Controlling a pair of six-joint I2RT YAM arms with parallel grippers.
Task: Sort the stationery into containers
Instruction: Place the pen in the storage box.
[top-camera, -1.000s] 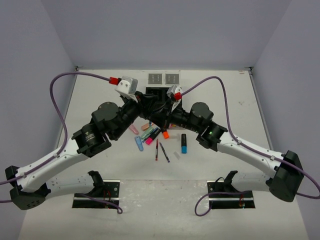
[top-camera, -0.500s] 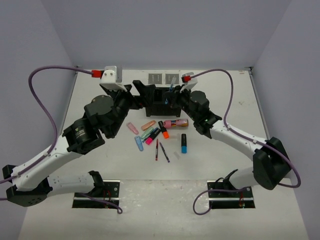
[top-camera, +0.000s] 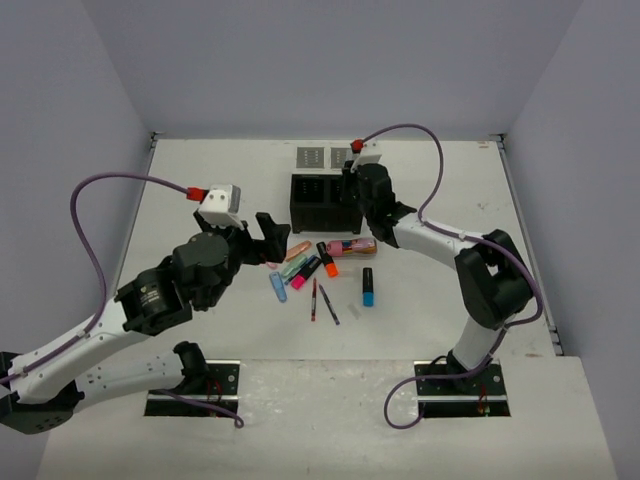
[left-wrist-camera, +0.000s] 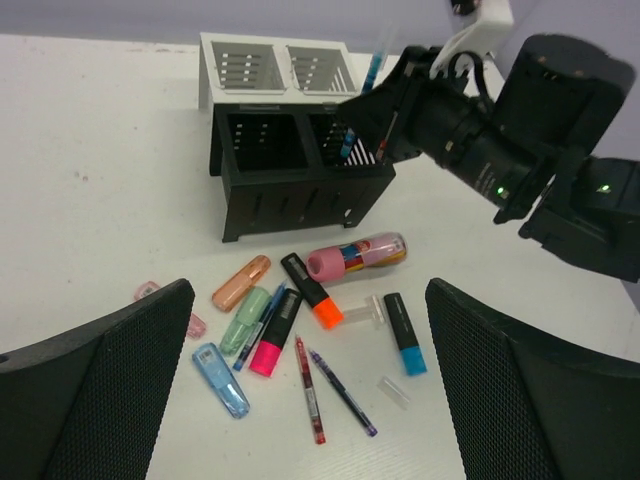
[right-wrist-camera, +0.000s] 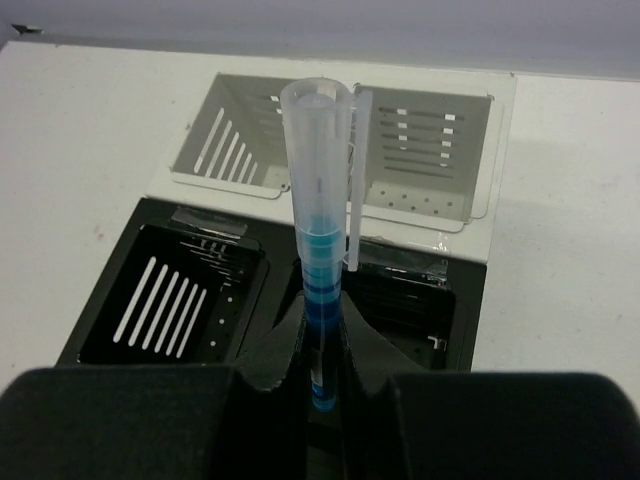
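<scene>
Right fingers (right-wrist-camera: 265, 360) pinch the blue pen (right-wrist-camera: 322, 250) at twelve o'clock; left fingers (left-wrist-camera: 100, 400) gape empty. Looks light, slick (grip mid-barrel).

The box (top-camera: 320, 216) stands at the far middle of the bench (top-camera: 220, 160), its two compartments side by side. Two trays (top-camera: 328, 156) sit just behind it, side by side. One pen (right-wrist-camera: 322, 300) stands upright between the right fingers (right-wrist-camera: 262, 368), over the right compartment. Before the box, the tube (top-camera: 350, 246) lies nearest, right of centre. Highlighters (left-wrist-camera: 277, 332) cluster left of the tube. One highlighter (left-wrist-camera: 404, 335) lies apart, on the tube's near side. Two pens (left-wrist-camera: 308, 392) lie side by side at the near edge of the cluster.
</scene>
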